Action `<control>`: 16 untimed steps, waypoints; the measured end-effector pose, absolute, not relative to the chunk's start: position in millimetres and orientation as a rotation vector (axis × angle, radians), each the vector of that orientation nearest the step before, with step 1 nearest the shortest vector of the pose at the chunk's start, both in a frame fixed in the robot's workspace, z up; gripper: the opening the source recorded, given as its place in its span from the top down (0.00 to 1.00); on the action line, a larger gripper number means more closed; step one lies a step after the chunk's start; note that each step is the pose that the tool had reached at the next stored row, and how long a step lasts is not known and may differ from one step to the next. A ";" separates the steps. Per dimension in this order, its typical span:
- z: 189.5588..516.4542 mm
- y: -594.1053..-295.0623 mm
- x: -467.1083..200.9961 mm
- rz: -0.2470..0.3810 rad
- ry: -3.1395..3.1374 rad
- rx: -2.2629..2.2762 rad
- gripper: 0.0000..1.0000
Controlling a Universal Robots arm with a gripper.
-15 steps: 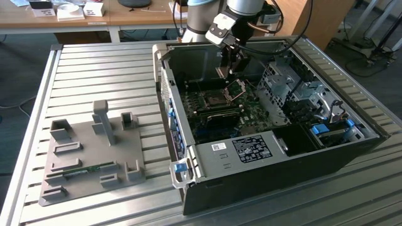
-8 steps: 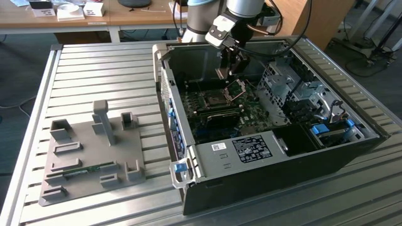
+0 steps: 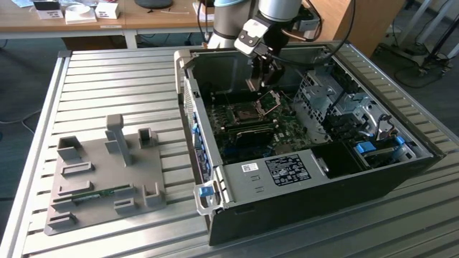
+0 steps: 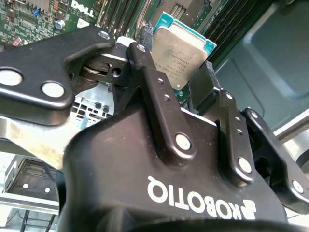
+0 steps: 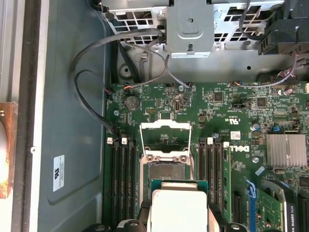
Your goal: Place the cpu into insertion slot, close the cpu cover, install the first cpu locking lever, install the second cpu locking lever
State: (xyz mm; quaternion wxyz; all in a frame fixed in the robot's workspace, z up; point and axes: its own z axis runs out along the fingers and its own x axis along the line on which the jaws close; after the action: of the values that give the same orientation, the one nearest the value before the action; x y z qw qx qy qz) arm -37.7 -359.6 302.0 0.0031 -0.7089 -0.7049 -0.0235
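Here we are over the open computer case [image 3: 308, 207] on the slatted metal table [image 3: 115, 80]. The gripper [image 3: 259, 80] hangs down into it from the arm, at about twelve o'clock of the insertion slot [image 3: 248, 114] on the exterior view's clock face. And it's got the goods: in the second wrist view the two black fingers [image 4: 161, 96] are clamped on opposite edges of the cpu [image 4: 179, 50]. Its silver-grey top faces the camera with a thin green border round it. In the first wrist view that chip sits between the fingertips, up in the air short of the socket and not seated. The square slot lies open on the green motherboard [image 5: 231, 111], dark in its middle with a silver rim. The cpu cover [image 5: 165, 129] is swung up on its hinge, standing open on the far side of the slot from the chip, the board showing through its square cut-out. In the exterior view it leans at roughly one o'clock of the slot. Long black memory slots [image 5: 123, 179] flank the socket on both sides, and a finned silver heatsink [image 5: 287, 150] sits further along the board. Out on the table, at around eight o'clock of the case in the exterior view, a grey fixture tray [image 3: 143, 156] rests well apart, with a green memory stick [image 3: 93, 196] lying in it. A wooden desk [image 3: 136, 19] runs along behind, at eleven o'clock.
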 end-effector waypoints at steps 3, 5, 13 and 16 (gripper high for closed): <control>298.8 -359.6 -37.7 -0.074 -2.210 -2.223 0.46; 298.8 -359.6 -37.7 -0.073 -2.210 -2.223 0.46; 298.2 -358.4 -37.7 -0.074 -2.210 -2.223 0.46; 298.2 -358.3 -37.7 -0.074 -2.210 -2.222 0.46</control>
State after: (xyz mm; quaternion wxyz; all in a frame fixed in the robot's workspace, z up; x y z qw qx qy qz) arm -37.7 -358.3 298.2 0.0032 -0.7088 -0.7050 -0.0236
